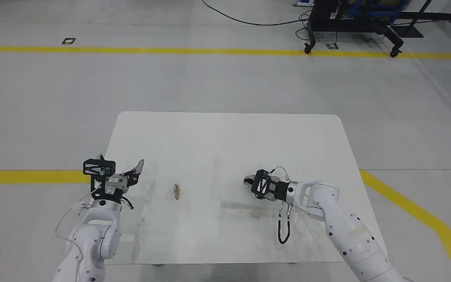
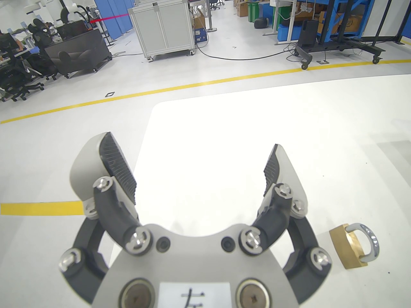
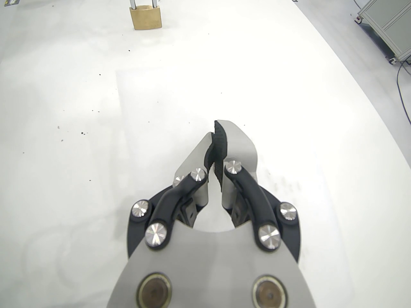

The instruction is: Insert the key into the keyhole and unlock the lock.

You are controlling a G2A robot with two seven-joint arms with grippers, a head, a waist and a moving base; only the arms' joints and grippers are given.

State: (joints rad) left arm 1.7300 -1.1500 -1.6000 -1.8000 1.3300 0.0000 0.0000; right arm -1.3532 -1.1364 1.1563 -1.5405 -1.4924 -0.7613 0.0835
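Observation:
A brass padlock (image 1: 177,191) with a silver shackle stands upright on the white table (image 1: 232,141), left of the middle and near the front. My left gripper (image 1: 130,173) hovers at the table's left edge, a short way left of the padlock (image 2: 353,250). This left gripper (image 2: 192,149) is open, with nothing between its ribbed pads. My right gripper (image 1: 248,182) sits low over the table to the padlock's right and points toward it. In the right wrist view the right gripper (image 3: 216,128) is shut, pads pressed together, and I see no key between them. The padlock (image 3: 145,17) stands well ahead of it.
Small dark specks dot the table (image 3: 80,129) between the right gripper and the padlock. A black cable (image 1: 282,229) hangs from the right arm's wrist. Yellow floor lines (image 1: 211,51) run beyond the table, and a wheeled black stand (image 1: 352,28) is far off.

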